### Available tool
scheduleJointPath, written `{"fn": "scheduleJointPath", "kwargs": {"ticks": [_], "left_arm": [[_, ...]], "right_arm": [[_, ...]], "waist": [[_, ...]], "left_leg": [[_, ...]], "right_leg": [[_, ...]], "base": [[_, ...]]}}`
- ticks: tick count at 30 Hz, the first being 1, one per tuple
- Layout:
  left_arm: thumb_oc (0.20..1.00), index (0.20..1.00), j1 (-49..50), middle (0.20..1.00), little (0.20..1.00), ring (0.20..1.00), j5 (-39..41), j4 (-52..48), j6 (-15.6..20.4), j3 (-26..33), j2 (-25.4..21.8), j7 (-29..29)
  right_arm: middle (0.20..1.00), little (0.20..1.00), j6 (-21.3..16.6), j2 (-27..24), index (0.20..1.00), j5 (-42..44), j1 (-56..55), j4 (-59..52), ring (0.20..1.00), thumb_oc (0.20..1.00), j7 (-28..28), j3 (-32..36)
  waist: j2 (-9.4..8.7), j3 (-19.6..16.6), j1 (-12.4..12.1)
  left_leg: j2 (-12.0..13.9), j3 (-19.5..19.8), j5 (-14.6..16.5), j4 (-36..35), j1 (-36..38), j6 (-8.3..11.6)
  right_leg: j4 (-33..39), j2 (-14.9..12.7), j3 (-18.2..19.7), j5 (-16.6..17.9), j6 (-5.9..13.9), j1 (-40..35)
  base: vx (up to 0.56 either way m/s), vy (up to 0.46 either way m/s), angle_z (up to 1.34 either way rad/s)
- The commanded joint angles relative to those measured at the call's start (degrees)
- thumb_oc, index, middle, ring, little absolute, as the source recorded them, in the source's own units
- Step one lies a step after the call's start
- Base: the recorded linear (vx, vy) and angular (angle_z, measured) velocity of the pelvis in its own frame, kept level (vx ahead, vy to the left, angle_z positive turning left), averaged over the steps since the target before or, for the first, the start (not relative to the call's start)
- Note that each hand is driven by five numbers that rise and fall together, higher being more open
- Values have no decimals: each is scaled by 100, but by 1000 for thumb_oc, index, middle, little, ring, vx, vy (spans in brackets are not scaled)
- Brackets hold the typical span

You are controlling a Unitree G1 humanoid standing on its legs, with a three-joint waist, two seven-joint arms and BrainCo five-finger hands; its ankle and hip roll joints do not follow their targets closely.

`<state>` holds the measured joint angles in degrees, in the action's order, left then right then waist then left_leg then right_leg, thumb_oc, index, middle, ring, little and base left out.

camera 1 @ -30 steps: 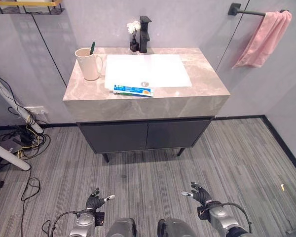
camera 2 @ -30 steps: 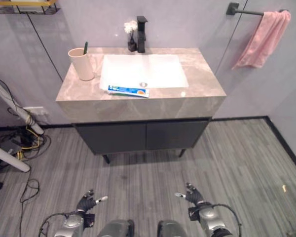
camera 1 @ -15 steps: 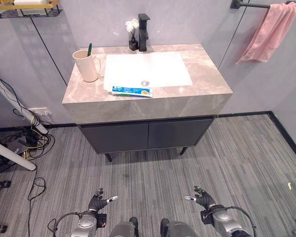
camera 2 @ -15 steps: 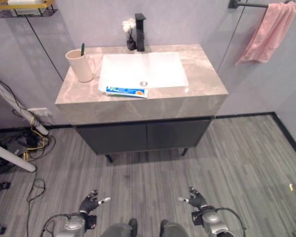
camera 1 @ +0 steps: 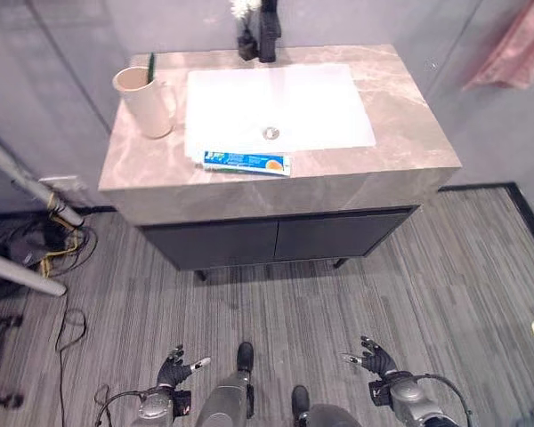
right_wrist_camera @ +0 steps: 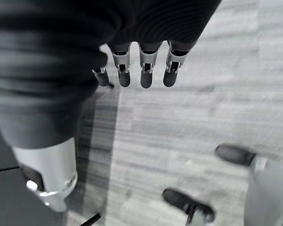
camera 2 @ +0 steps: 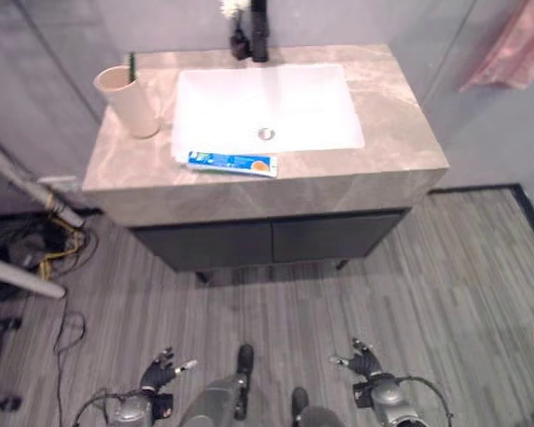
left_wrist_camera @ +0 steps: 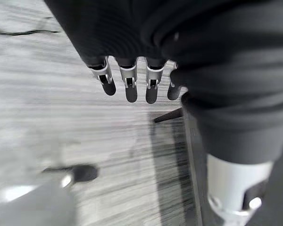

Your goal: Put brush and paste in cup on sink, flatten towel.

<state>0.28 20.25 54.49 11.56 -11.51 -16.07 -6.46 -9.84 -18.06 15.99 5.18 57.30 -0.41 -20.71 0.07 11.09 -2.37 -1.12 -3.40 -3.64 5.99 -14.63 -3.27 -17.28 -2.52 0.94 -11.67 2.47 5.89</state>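
Observation:
A beige cup [camera 1: 145,100] stands at the left end of the marble counter [camera 1: 400,124], with a green toothbrush [camera 1: 150,64] upright in it. The blue and white toothpaste tube [camera 1: 246,163] lies flat at the counter's front, just before the white basin [camera 1: 276,105]. A bunched pink towel [camera 1: 514,55] hangs at the upper right. Both hands hang low over the floor, far from the sink: my left hand [camera 1: 173,367] and my right hand [camera 1: 377,359] are open and empty, fingers [left_wrist_camera: 127,84] relaxed.
A black tap [camera 1: 268,31] and a small flower vase [camera 1: 246,36] stand behind the basin. Dark cabinet doors [camera 1: 276,240] sit under the counter. White poles [camera 1: 18,276] and a tangle of cables [camera 1: 49,258] lie on the floor at the left.
The whole picture has shifted: the camera has come closer to the sink and tipped down, so the counter looks larger and the towel bar is out of frame. Both hands stay low and open.

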Motion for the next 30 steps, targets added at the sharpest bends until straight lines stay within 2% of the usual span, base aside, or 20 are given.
{"fn": "scheduleJointPath", "kwargs": {"ticks": [1, 2, 3, 5, 7, 8, 10, 11, 12, 13, 14, 15, 16, 17, 18, 19, 21, 24, 28, 30], "left_arm": [[1000, 1000, 3, 1000, 1000, 1000, 15, -304, 200, -11, -335, -1], [1000, 1000, 42, 1000, 1000, 1000, -12, -303, 200, 12, -364, 6], [1000, 1000, 113, 1000, 1000, 1000, -26, -392, 183, 38, -382, 12], [1000, 1000, 106, 1000, 1000, 1000, -57, -315, 183, 42, -382, 17], [1000, 1000, 141, 1000, 1000, 1000, -178, -257, 160, 33, -386, 25], [1000, 1000, 139, 1000, 1000, 1000, -189, -222, 154, 35, -379, 29], [1000, 1000, 125, 1000, 1000, 1000, -243, -155, 163, -7, -398, 34], [1000, 1000, 145, 1000, 1000, 1000, -281, -170, 156, -41, -405, 31], [1000, 1000, 97, 1000, 1000, 1000, -592, -29, 152, -127, -440, -32], [1000, 1000, 95, 1000, 1000, 1000, -592, -26, 154, -127, -439, -33], [1000, 1000, 78, 1000, 1000, 1000, -513, 77, 149, -94, -380, -22], [1000, 1000, 44, 1000, 1000, 1000, -489, 143, 171, -106, -369, -23], [1000, 1000, -67, 1000, 1000, 1000, -455, 284, 187, -93, -342, -54], [1000, 1000, -70, 1000, 1000, 1000, -454, 286, 188, -93, -340, -54], [1000, 1000, -123, 1000, 1000, 1000, -451, 308, 188, -99, -347, -81], [1000, 1000, -167, 1000, 1000, 1000, -441, 394, 183, -90, -350, -99], [1000, 1000, -253, 1000, 1000, 1000, -452, 466, 207, -80, -341, -169], [1000, 1000, -298, 1000, 1000, 1000, -321, 453, 205, -14, -272, -231], [1000, 1000, -500, 1000, 1000, 1000, -298, 323, 222, -195, -201, -250], [1000, 1000, -590, 1000, 1000, 1000, -342, 254, 213, -301, -192, -273]], "right_arm": [[1000, 1000, -106, -73, 1000, -93, -25, -206, 1000, 1000, 89, 0], [1000, 1000, -98, -71, 1000, -104, -58, -271, 1000, 1000, 121, -3], [1000, 1000, -92, -61, 1000, 33, -152, -406, 1000, 1000, 192, 57], [1000, 1000, -90, -32, 1000, 45, -150, -351, 1000, 1000, 211, 48], [1000, 1000, -94, -23, 1000, -38, -183, -363, 1000, 1000, 232, -15], [1000, 1000, -98, -5, 1000, -30, -185, -383, 1000, 1000, 245, -22], [1000, 1000, -108, -7, 1000, -64, -144, -405, 1000, 1000, 237, -70], [1000, 1000, -103, -17, 1000, -88, -120, -461, 1000, 1000, 232, -105], [1000, 1000, -127, -7, 1000, -67, -68, -617, 1000, 1000, 235, -152], [1000, 1000, -127, -7, 1000, -67, -68, -618, 1000, 1000, 235, -152], [1000, 1000, -145, -21, 1000, -76, 46, -709, 1000, 1000, 200, -216], [1000, 1000, -146, -36, 1000, -91, 94, -765, 1000, 1000, 205, -246], [1000, 1000, -136, -71, 1000, -139, 162, -873, 1000, 1000, 207, -290], [1000, 1000, -135, -73, 1000, -139, 163, -874, 1000, 1000, 207, -290], [1000, 1000, -119, -93, 1000, -181, 175, -925, 1000, 1000, 208, -320], [1000, 1000, -108, -147, 1000, -258, 115, -999, 1000, 1000, 234, -360], [1000, 1000, -122, -179, 1000, -328, 102, -950, 1000, 1000, 218, -425], [1000, 1000, -127, -377, 1000, -529, 27, -1110, 1000, 1000, 238, -514], [1000, 1000, -134, -546, 1000, -569, -9, -1019, 1000, 1000, 162, -454], [1000, 1000, -125, -584, 1000, -530, -11, -997, 1000, 1000, 132, -405]], "waist": [[-184, -340, -88], [-189, -354, -89], [-182, -385, -77], [-174, -405, -77], [-177, -475, -86], [-156, -494, -70], [-67, -454, -43], [-4, -436, -27], [-11, -432, 2], [-12, -413, 18], [16, -397, -22], [20, -339, 7], [-53, -279, 80], [-46, -260, 80], [-97, -268, 128], [-183, -301, 188], [-303, -381, 165], [-389, -500, 181], [-412, -429, 243], [-402, -427, 286]], "left_leg": [[-157, 86, 410, 1000, -537, 127], [-196, 62, 502, 1009, -463, 91], [-297, 71, 611, 1061, -381, 19], [-333, 66, 645, 1056, -318, 0], [-433, 79, 698, 956, -109, -50], [-463, 116, 671, 850, 10, -66], [-418, 163, 613, 649, 234, -103], [-396, 185, 570, 553, 331, -111], [-365, 146, 450, 275, 568, -54], [-371, 161, 452, 271, 593, -52], [-225, 125, 563, 205, 691, 46], [-200, 158, 607, 227, 752, 77], [-157, 222, 688, 267, 851, 180], [-150, 225, 696, 270, 871, 181], [-128, 302, 740, 267, 913, 230], [-44, 410, 776, 270, 1004, 308], [103, 493, 673, 211, 1038, 424], [282, 700, 587, 232, 1081, 564], [318, 722, 383, 819, 779, 689], [366, 592, 305, 734, 744, 695]], "right_leg": [[-20, -267, 7, 899, 469, -249], [-72, -332, 0, 1015, 503, -256], [-281, -395, 19, 1289, 508, -198], [-381, -408, 5, 1399, 515, -183], [-604, -453, -44, 1745, 536, -202], [-856, -411, -29, 1997, 537, -133], [-1364, -293, -120, 2141, 509, 97], [-1464, -188, -204, 2078, 498, 253], [-929, -122, -616, 1515, 441, 542], [-928, -129, -632, 1504, 441, 513], [-250, -456, -933, 1337, 434, 625], [-52, -506, -822, 1430, 466, 707], [502, -744, -566, 1860, 600, 837], [515, -738, -570, 1864, 600, 809], [743, -793, -342, 2007, 645, 822], [894, -650, -127, 1897, 648, 692], [923, -410, -157, 1757, 569, 617], [1079, -156, -292, 1631, 455, 437], [1105, -109, -503, 1533, 318, 298], [1140, -113, -583, 1491, 291, 270]], "base": [[214, 212, -32], [205, 198, -12], [205, 198, 1], [142, 131, 7], [170, 133, 12], [151, 124, 14], [112, 117, 11], [206, 115, 0], [179, 73, -17], [232, -14, -35], [142, -94, -41], [250, -236, -30], [162, -182, -14], [180, -244, 14], [197, -277, 24], [253, -374, 44], [201, -341, 51], [190, -310, 33], [99, -195, 24], [51, -59, 33]]}}
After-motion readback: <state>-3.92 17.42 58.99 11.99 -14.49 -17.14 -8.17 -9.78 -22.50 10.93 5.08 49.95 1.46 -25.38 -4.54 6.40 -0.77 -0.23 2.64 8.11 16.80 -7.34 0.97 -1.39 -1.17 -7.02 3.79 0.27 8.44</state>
